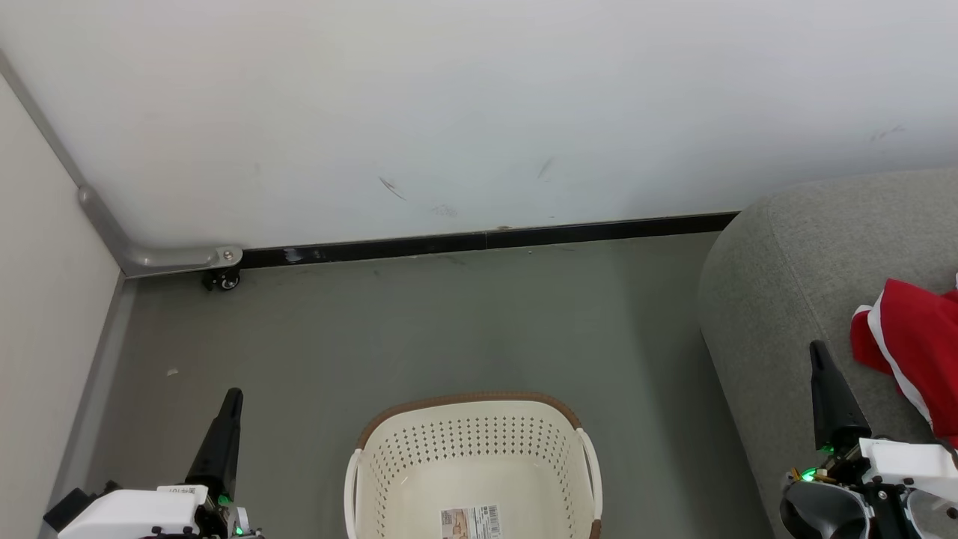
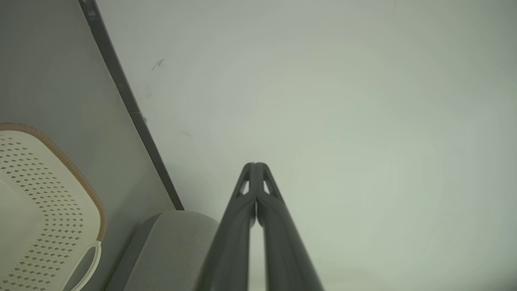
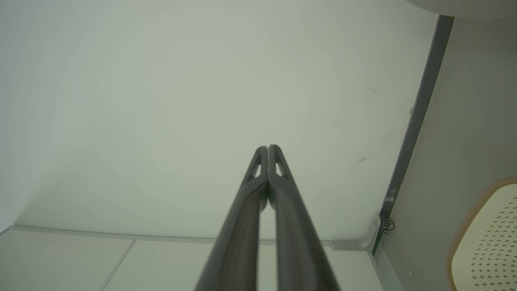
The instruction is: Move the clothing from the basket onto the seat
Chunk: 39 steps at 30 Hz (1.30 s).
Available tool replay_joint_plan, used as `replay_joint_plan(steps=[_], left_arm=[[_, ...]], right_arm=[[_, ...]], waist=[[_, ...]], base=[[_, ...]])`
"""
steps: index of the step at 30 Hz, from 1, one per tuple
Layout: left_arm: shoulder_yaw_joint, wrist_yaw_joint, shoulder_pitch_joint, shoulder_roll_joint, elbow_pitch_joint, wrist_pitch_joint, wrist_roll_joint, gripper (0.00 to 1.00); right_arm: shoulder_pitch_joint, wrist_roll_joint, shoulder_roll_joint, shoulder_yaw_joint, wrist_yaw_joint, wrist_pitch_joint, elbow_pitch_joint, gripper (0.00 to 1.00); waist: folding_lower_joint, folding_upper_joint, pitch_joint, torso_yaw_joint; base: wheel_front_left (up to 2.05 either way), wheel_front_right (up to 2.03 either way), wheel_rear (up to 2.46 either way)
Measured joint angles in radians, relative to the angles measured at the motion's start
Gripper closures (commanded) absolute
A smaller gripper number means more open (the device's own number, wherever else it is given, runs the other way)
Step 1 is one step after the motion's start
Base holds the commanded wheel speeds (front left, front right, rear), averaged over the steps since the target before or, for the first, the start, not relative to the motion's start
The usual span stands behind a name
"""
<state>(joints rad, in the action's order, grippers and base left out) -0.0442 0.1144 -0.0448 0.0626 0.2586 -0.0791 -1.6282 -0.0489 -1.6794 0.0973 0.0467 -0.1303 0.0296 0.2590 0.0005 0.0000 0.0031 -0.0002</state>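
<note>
Right gripper [image 1: 818, 352], tips together and empty, just beside clothing [image 1: 909, 337] on seat [image 1: 778, 299].

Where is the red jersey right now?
The red jersey lies on the grey sofa seat at the head view's far right, just beyond the right gripper.

Scuffed white wall [image 1: 479, 112] above a black skirting strip [image 1: 486, 239], grey floor [image 1: 449, 322], pale side panel [image 1: 45, 299] at left.

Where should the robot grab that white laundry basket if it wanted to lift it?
Likely by its side handles: thin white loops standing off the laundry basket wall, slim enough to pinch. It stands upright, so come down from above at each side, left hand and right hand together.
</note>
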Motion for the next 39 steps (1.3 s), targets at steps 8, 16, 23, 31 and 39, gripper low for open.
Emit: replay_joint_plan(steps=[8,16,23,31,39], left_arm=[[0.000,0.000,0.000,0.000,0.005,0.000,0.000,1.00],[-0.001,0.000,-0.001,0.000,0.009,0.000,0.000,1.00],[-0.001,0.002,-0.002,0.000,0.011,0.000,0.000,1.00],[-0.002,0.002,-0.003,0.000,0.014,0.000,0.000,1.00],[-0.002,0.002,-0.003,-0.001,0.016,0.000,0.000,1.00]], right_arm=[[-0.003,0.000,0.000,0.001,0.000,0.007,0.001,1.00],[-0.012,0.000,0.000,0.002,0.000,0.007,0.003,1.00],[-0.012,0.000,0.000,0.003,0.000,0.007,0.003,1.00],[-0.012,0.000,0.000,0.004,0.000,0.007,0.003,1.00],[-0.012,0.000,0.000,0.005,0.000,0.007,0.004,1.00]], waist=[[-0.0001,0.0000,0.000,0.000],[-0.0001,0.0000,0.000,0.000],[-0.0001,0.0000,0.000,0.000],[-0.0002,0.0000,0.000,0.000],[-0.0003,0.0000,0.000,0.000]], base=[[0.00,0.00,0.00],[0.00,0.00,0.00],[0.00,0.00,0.00],[0.00,0.00,0.00],[0.00,0.00,0.00]])
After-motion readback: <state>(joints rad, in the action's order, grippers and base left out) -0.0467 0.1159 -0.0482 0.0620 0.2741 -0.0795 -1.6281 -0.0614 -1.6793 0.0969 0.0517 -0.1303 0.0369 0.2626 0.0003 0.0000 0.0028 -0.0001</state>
